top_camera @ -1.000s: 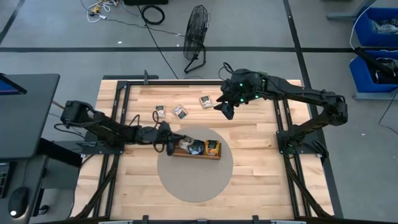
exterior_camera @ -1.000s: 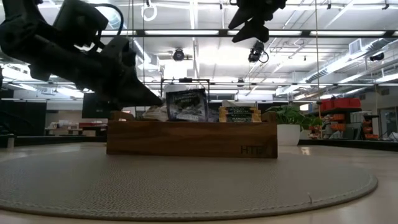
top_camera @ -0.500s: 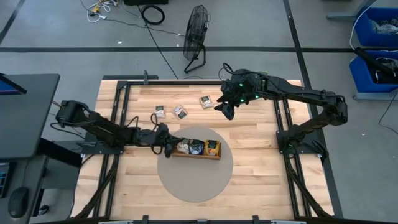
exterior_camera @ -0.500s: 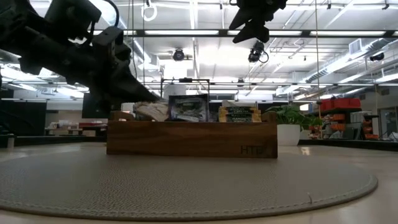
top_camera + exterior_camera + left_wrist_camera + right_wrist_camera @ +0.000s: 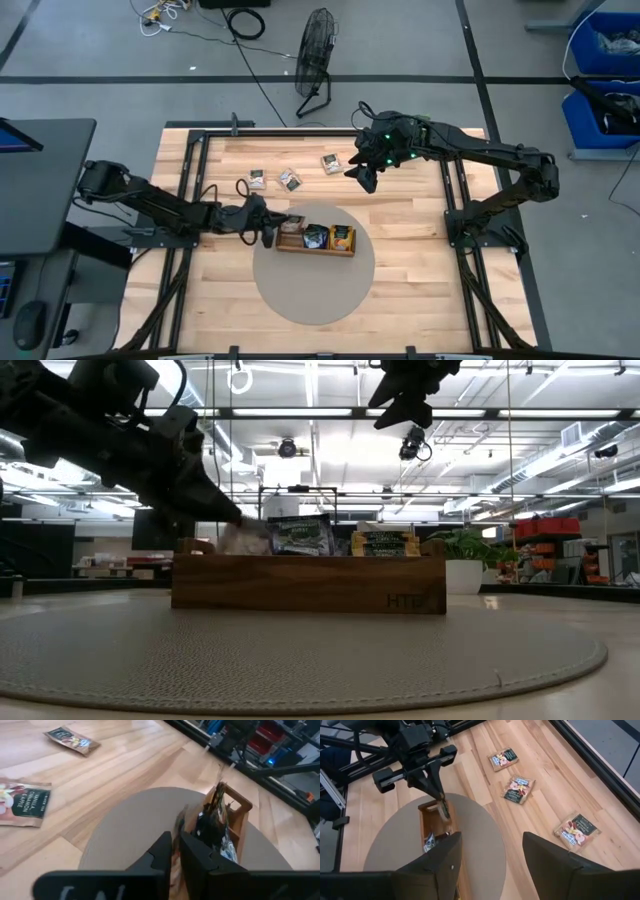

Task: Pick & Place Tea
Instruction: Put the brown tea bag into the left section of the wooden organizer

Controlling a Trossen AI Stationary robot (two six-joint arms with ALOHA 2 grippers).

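The brown wooden tray [image 5: 300, 248] [image 5: 308, 585] stands on a round grey mat [image 5: 315, 290]. A dark blue tea packet [image 5: 302, 534] and an orange one [image 5: 385, 543] stand in it. A pale tea packet [image 5: 245, 538], blurred, sits in the tray's left end compartment, right under my left gripper [image 5: 268, 232] [image 5: 238, 518]. That gripper's fingers stand a narrow slit apart [image 5: 176, 842]. Three tea packets [image 5: 257, 180] [image 5: 290, 180] [image 5: 332, 163] lie flat on the bare wood behind the mat. My right gripper [image 5: 365, 178] [image 5: 490, 840] hangs open, high over the table's far part. My left gripper comes slanting down from the table's left side over the tray's left end [image 5: 432, 812]. Whether its fingertips [image 5: 442, 809] touch the pale packet cannot be told, since the packet is blurred there.
A black frame rail [image 5: 190, 180] runs along the table's left and right sides. Bare wood lies between the mat and the three loose packets. A fan [image 5: 318, 45] and cables are on the floor beyond the far edge.
My left gripper has drawn back a little toward the table's left edge and risen. The pale packet at its tips has stayed at the tray's left end and now shows blurred. The dark blue packet has settled lower in the tray.
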